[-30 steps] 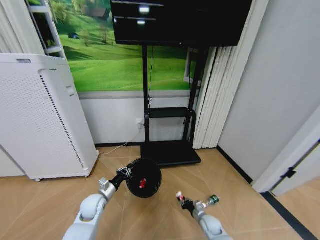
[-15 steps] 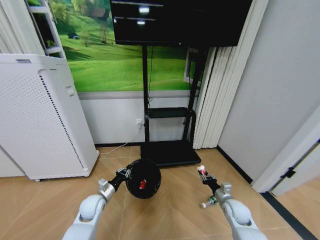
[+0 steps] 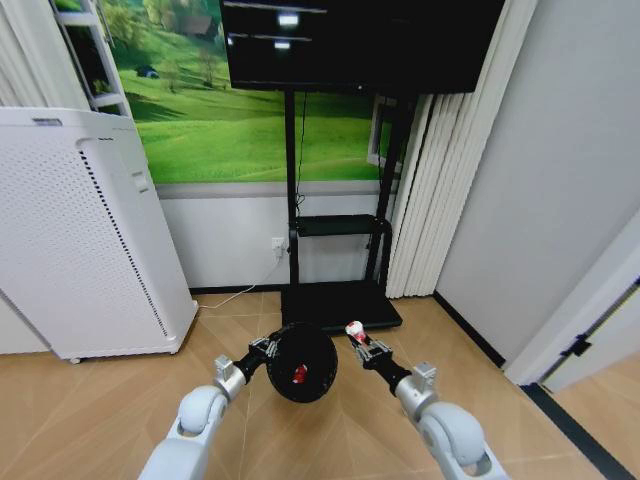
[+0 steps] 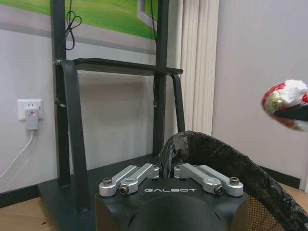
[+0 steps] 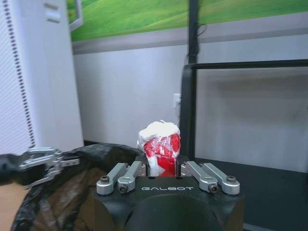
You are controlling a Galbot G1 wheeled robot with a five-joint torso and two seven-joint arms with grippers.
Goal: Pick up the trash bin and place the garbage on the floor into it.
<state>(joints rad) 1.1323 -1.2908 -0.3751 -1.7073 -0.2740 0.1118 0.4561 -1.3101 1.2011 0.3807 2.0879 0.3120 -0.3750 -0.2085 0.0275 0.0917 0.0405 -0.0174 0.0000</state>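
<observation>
My left gripper (image 3: 270, 346) holds the black trash bin (image 3: 303, 362) off the floor (image 3: 90, 400) by its rim, the opening tipped toward my head camera. A red scrap (image 3: 299, 374) lies inside it. In the left wrist view the left gripper (image 4: 166, 168) is shut on the bag-lined rim (image 4: 226, 151). My right gripper (image 3: 357, 335) is shut on a crumpled white-and-red wrapper (image 3: 353, 328), just right of the bin's rim and a little above it. The right wrist view has the wrapper (image 5: 159, 143) upright between the fingers, with the bin (image 5: 67, 192) close beside it.
A tall white air purifier (image 3: 80, 230) stands at the left. The black TV stand (image 3: 335, 300) and its base sit right behind the bin. A wall socket with a cable (image 4: 30, 115) is by the stand's left leg; pleated curtains (image 3: 430, 190) and a grey wall (image 3: 560, 180) lie to the right.
My right gripper has lifted the wrapper from the floor, swung out to the right, then come back left to the bin's rim. The left arm has shifted the bin slightly right.
</observation>
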